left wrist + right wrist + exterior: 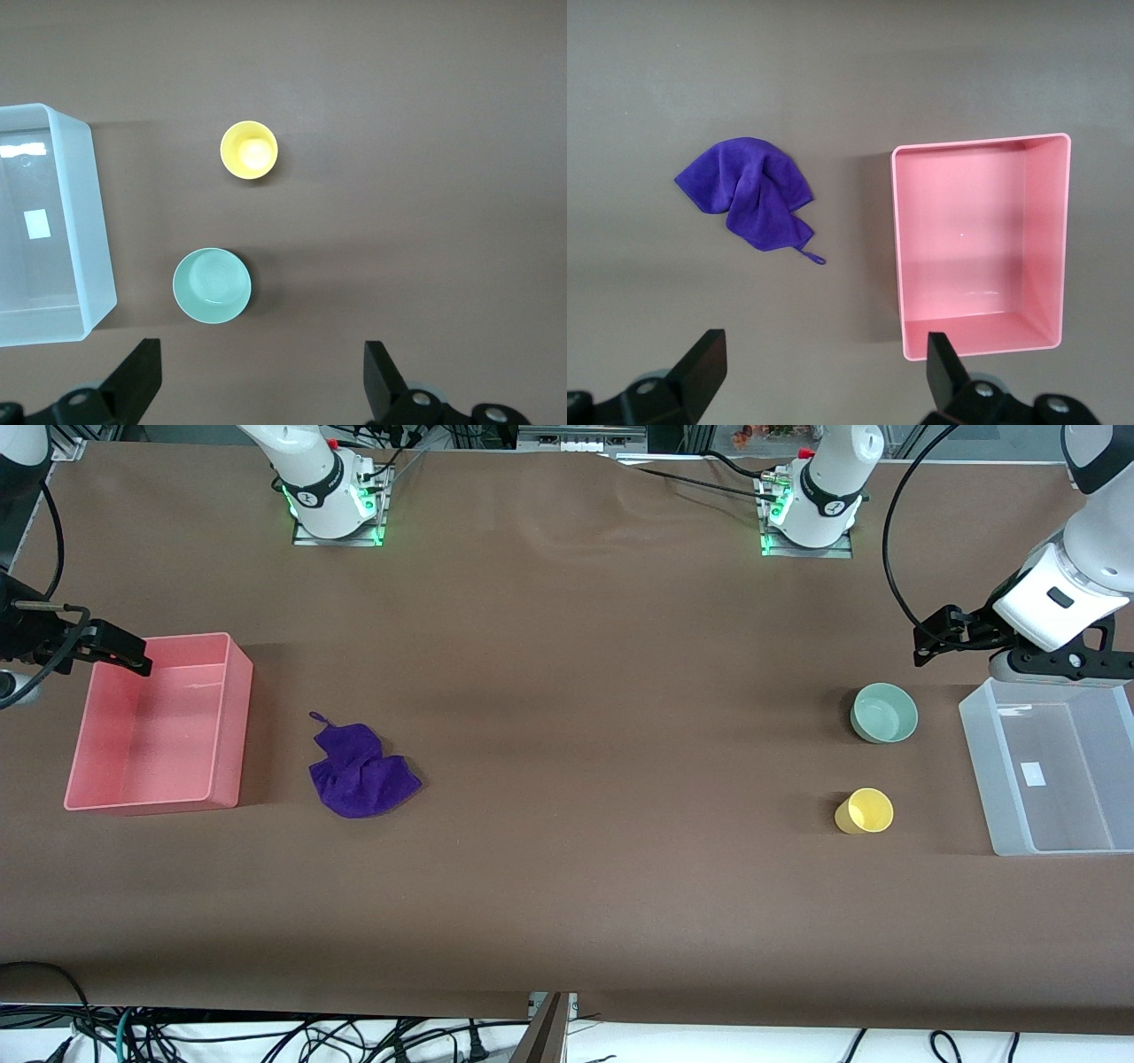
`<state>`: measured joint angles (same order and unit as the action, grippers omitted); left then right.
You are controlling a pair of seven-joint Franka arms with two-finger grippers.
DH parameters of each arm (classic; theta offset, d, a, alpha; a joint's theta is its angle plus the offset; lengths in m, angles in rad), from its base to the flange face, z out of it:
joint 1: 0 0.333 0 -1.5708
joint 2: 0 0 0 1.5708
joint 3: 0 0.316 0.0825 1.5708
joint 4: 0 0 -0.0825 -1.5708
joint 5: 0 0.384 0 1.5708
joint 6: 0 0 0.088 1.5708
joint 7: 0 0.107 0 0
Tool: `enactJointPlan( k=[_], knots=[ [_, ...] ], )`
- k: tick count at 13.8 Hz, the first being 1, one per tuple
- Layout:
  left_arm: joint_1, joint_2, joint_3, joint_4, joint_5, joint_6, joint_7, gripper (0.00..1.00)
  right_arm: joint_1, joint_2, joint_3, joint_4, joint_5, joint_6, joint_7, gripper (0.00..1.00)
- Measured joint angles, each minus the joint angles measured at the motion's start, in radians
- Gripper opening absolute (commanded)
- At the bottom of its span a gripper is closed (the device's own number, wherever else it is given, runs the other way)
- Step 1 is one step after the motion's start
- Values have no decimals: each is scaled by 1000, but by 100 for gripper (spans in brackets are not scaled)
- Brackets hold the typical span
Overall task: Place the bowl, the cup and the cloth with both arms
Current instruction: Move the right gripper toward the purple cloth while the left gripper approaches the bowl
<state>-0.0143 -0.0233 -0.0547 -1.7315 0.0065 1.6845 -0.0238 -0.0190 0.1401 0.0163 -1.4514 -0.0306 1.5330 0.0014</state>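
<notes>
Left hand (257, 390) wide, above surface (567, 691) beside bowl (884, 713) and cup (865, 811); right hand (819, 385) wide, over pink bin (159, 726) near cloth (361, 771).

Mint-green bowl (884, 712), yellow cup (865, 811), purple cloth (360, 772), pink bin (159, 724).

A: Count pls?
B: 1 small pale mint-green glossy bowl (884, 713), 1 bright yellow round cup (865, 811), 1 crumpled deep purple fabric cloth (359, 773).
A: Bins?
B: 2 total: 1 pink plastic bin (227, 717), 1 clear plastic bin (985, 766).
</notes>
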Motion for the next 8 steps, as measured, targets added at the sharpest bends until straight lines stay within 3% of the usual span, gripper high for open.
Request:
enactJointPlan(
  k=[8],
  knots=[
    [0,3,0,2,0,-8,-3,100,0,0,0,0,0,0,0,100]
  ],
)
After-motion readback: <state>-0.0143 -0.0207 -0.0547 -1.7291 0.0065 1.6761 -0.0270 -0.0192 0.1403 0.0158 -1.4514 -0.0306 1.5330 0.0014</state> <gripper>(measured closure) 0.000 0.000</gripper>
